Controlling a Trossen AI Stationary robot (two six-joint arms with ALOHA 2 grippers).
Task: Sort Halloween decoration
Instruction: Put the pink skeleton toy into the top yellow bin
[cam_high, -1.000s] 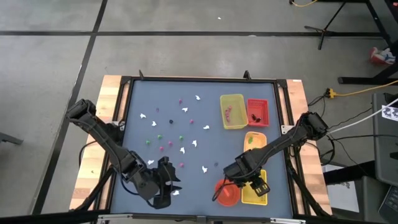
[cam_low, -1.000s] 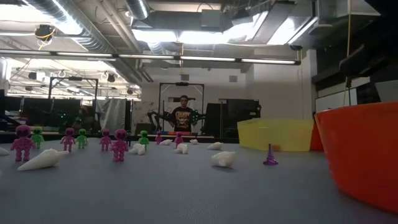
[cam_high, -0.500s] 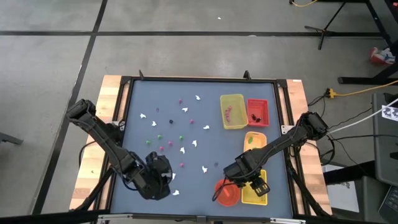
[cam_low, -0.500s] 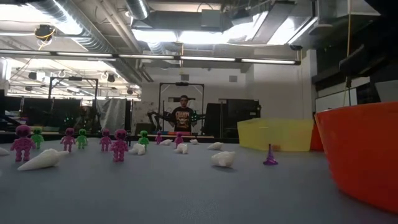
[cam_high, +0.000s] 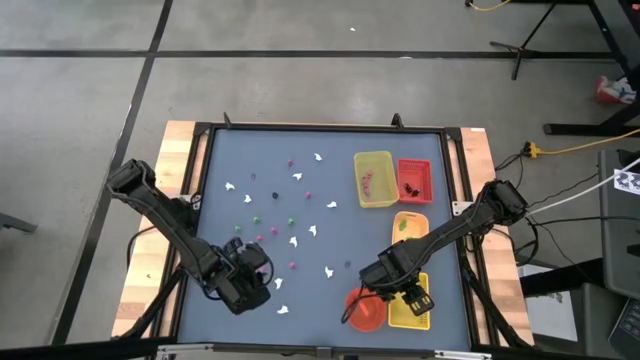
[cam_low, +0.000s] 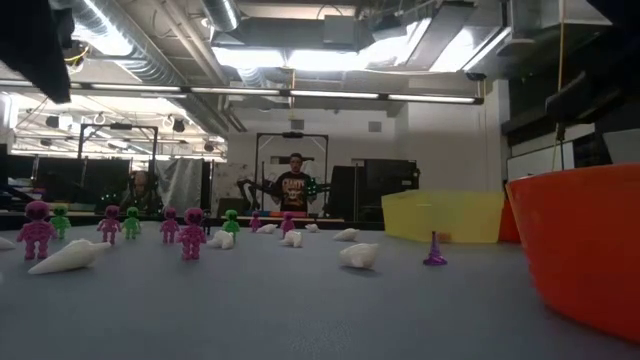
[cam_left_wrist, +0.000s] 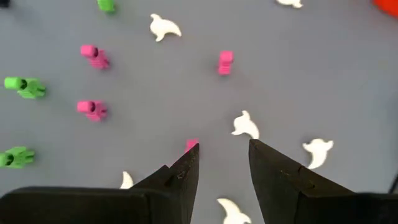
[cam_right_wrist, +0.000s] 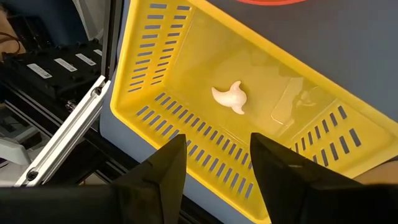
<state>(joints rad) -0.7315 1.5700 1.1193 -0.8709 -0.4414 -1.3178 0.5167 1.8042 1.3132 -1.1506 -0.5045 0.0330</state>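
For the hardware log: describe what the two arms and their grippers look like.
Both arms are black, built of slim jointed links with bulkier wrists. The left gripper and the right gripper each end in two matte dark, wedge-shaped fingers tapering to blunt tips. Loose black cables are visible on them.

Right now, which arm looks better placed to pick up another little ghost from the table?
The left. Its gripper hangs open over loose white ghosts on the table, while the right gripper sits over a yellow tray.
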